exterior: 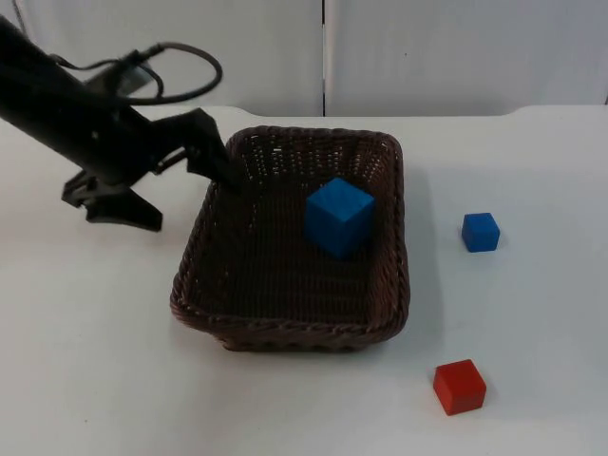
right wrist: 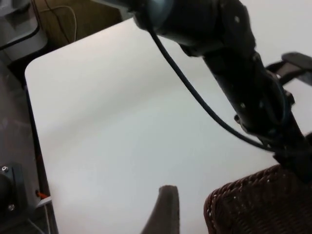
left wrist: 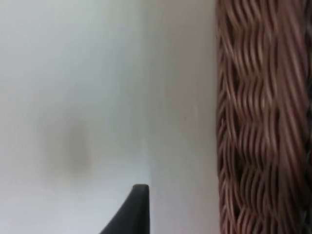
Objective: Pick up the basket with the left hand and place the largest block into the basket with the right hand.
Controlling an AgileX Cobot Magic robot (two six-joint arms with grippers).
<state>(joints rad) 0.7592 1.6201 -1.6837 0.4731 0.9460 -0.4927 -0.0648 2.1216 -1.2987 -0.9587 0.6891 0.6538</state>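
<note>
Wicker basket (exterior: 285,313) holds the large blue block (exterior: 339,217) (top view); left gripper (exterior: 180,176) straddles its left rim, one finger inside, not visibly clamped; left wrist view: stiff, light weave, best gripped at the rim.

Dark brown woven wicker basket (exterior: 285,294), rough and ribbed; smooth matt blue block (exterior: 338,216); smooth white matt worktop (exterior: 85,361).
</note>
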